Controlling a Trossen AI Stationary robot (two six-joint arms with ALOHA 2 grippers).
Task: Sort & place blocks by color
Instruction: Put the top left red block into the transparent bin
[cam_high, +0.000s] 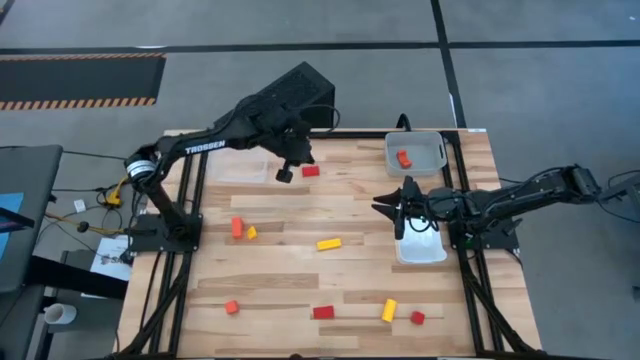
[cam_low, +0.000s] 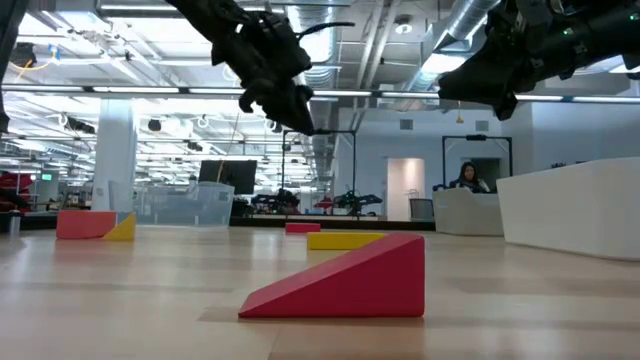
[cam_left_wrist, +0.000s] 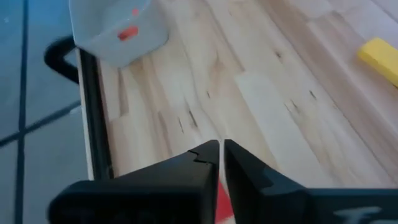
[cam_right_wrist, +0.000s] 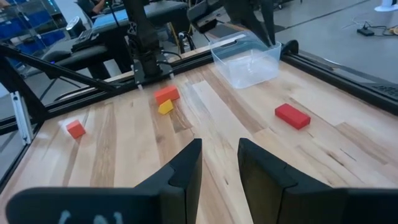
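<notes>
Red, orange and yellow blocks lie scattered on the wooden table. One red block (cam_high: 310, 171) lies flat at the far middle. My left gripper (cam_high: 285, 173) hangs just beside it, on its left and above the table, with its fingers (cam_left_wrist: 205, 163) shut. A strip of red (cam_left_wrist: 219, 198) shows through the slit between them. An orange-red block (cam_high: 403, 158) lies in the grey tray (cam_high: 432, 142). My right gripper (cam_right_wrist: 219, 163) is open with nothing between its fingers, and it hovers over the white tray (cam_high: 428, 254) at the right.
A clear tray (cam_high: 238, 166) stands at the far left. Loose on the table are an orange (cam_high: 237, 228) and a yellow block (cam_high: 251, 232), a yellow bar (cam_high: 329, 243), red blocks (cam_high: 231, 307) (cam_high: 323, 312) (cam_high: 417, 318) and a yellow cylinder (cam_high: 389, 310). A person sits in the room beyond.
</notes>
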